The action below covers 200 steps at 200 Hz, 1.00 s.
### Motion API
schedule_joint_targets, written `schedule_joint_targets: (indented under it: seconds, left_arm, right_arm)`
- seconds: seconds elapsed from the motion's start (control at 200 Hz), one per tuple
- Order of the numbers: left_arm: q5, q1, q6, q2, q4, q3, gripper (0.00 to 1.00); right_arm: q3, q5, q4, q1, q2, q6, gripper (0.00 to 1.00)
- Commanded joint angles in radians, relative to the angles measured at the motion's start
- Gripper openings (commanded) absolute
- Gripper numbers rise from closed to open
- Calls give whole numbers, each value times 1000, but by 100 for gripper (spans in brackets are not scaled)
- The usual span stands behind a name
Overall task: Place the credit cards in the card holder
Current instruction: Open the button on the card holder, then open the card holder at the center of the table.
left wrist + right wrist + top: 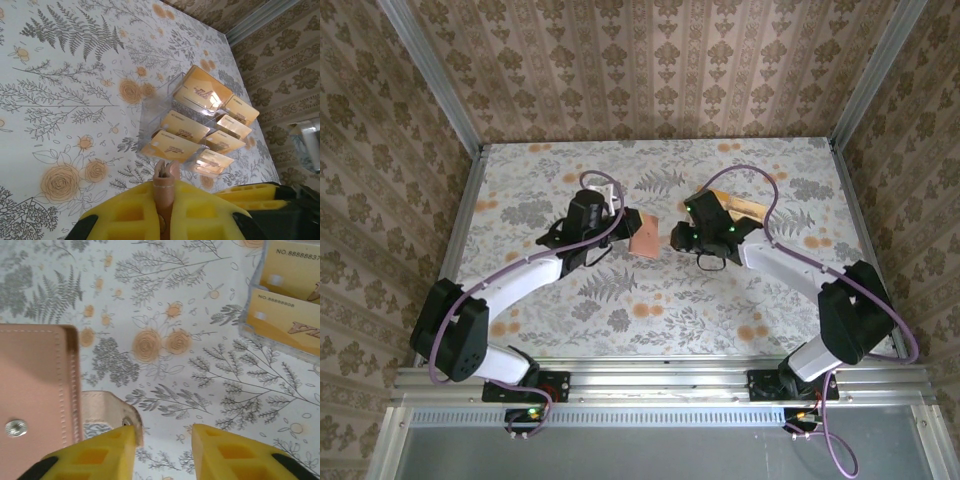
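Note:
The reddish-brown card holder [647,240] is held up at mid-table between my two grippers. My left gripper [620,228] is shut on its edge; in the left wrist view the yellow fingers [125,210] clamp the folded leather [169,177]. Seen from the right wrist, the card holder [35,385] fills the left side and its snap tab [107,410] touches the tip of the left finger. My right gripper [162,432] is open, with bare table showing in the gap. Several tan-yellow credit cards [200,120] stand in a clear tray beyond the holder.
The clear plastic tray [735,208] with the cards stands on the floral tablecloth just behind the right gripper, and its corner [247,330] shows at the upper right in the right wrist view. Patterned walls close in the table on three sides.

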<state>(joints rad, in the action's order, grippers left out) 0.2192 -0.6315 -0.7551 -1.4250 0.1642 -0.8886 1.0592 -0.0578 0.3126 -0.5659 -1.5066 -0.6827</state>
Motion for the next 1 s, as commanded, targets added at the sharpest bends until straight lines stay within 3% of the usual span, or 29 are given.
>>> schedule_joint_targets:
  seconds: [0.0, 0.285, 0.545, 0.715, 0.87, 0.995]
  left_arm:
    - [5, 2, 13, 2, 22, -36, 0]
    - [8, 0, 13, -2, 25, -39, 0]
    - [9, -4, 13, -5, 29, -43, 0]
    - [8, -5, 11, -7, 31, -44, 0]
    - [6, -4, 16, -7, 32, -40, 0]
    - [-4, -1, 31, -17, 28, -23, 0]
  right_arm:
    - [2, -46, -22, 9, 30, -20, 40]
    - [12, -137, -76, 15, 21, -50, 46]
    - [18, -156, -96, 15, -28, -61, 43]
    - [15, -166, -107, 17, -51, -64, 28]
    - [6, -176, -115, 29, -39, -66, 0]
    - [-5, -184, -108, 42, -6, -66, 0]
